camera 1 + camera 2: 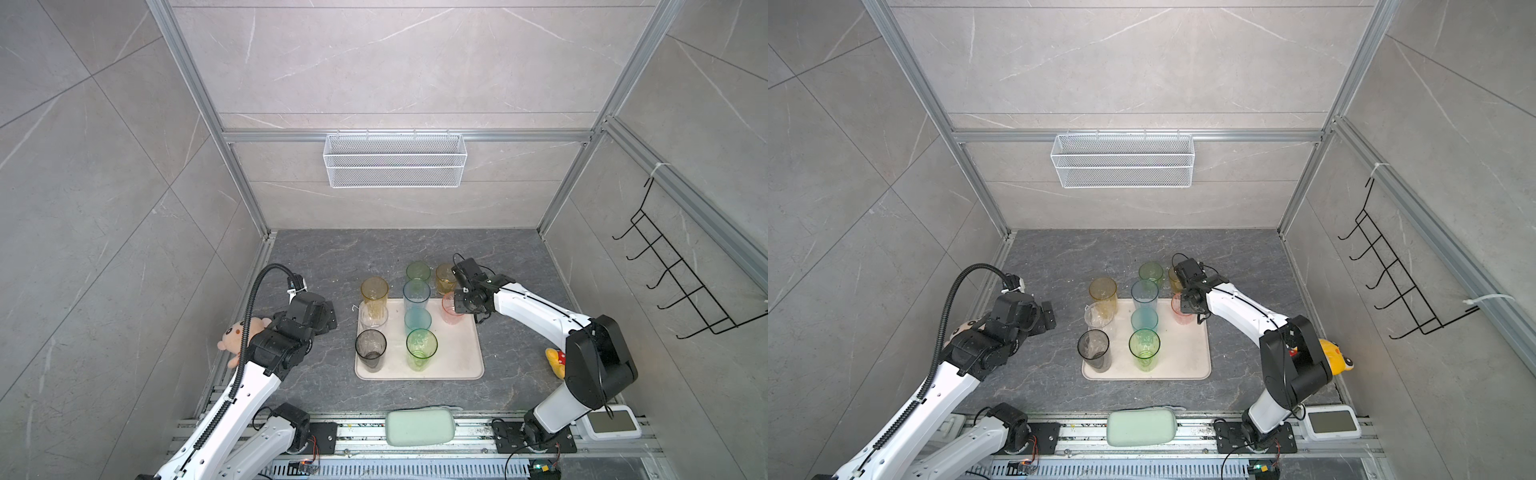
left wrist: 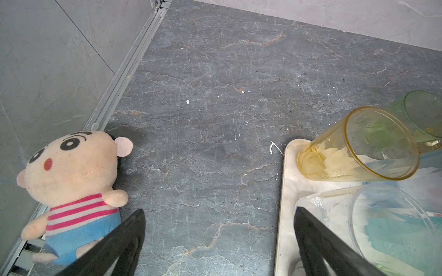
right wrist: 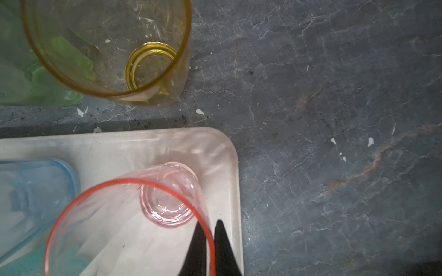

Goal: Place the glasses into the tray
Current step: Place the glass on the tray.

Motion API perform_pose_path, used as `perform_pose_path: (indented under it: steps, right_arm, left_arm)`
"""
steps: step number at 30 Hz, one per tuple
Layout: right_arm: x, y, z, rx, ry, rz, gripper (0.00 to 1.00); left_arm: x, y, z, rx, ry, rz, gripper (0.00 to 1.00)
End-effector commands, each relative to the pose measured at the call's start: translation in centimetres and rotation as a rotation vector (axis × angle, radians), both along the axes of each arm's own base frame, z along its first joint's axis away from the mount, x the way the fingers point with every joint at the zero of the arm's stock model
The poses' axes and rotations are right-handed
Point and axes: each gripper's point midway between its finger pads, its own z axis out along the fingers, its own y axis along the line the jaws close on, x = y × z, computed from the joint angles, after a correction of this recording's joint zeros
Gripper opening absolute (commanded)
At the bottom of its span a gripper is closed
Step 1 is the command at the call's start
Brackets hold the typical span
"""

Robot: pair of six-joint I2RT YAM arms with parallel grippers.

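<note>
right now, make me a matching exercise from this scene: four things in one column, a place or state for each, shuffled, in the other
1 pink see-through tumbler
2 smoky grey see-through tumbler
3 short amber see-through tumbler
4 left gripper

a open, empty
b on the dark stone table, beyond the cream tray
c rim pinched by the right gripper
d tray's near left corner

Pairs: 1-c, 2-d, 3-b, 4-a

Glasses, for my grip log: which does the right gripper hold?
The pink glass in the tray corner: the right gripper pinches its rim alone.

Pink glass [image 3: 129, 227] partly beyond picture edge
</note>
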Motion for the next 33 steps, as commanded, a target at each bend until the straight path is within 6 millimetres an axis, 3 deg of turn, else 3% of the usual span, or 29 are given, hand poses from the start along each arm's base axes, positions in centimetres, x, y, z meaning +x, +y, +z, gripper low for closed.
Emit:
perform_pose_path:
  steps: [1,6,10,14,18,23,33]
  right_arm:
    - [0.2,0.1,-0.8,0.014,0.011,-0.016,0.00]
    - [0.4,0.3,-1.1,0.015,0.021,-0.020,0.01]
    - [0.6,0.4,-1.3,0.014,0.026,-0.020,0.08]
    - [0.7,0.4,-1.1,0.015,0.025,-0.020,0.24]
    - [0.7,0.4,-0.5,0.008,0.024,-0.017,0.28]
    - [0.8,0.6,1.3,0.035,-0.009,-0.016,0.37]
    - [0.2,0.8,7.1,0.093,-0.086,0.014,0.53]
  left_arm:
    - [0.3,-0.2,0.3,-0.014,-0.021,0.005,0.97]
    - [0.3,-0.2,0.3,-0.013,-0.020,0.005,0.97]
    - [0.2,-0.1,0.4,-0.011,-0.021,0.004,0.97]
    - [0.3,-0.1,0.4,-0.010,-0.023,0.006,0.97]
    - [0.3,-0.1,0.4,-0.010,-0.021,0.006,0.97]
    - [0.4,-0.2,0.4,-0.010,-0.022,0.004,0.97]
    - [0.4,-0.2,0.6,-0.011,-0.027,0.003,0.97]
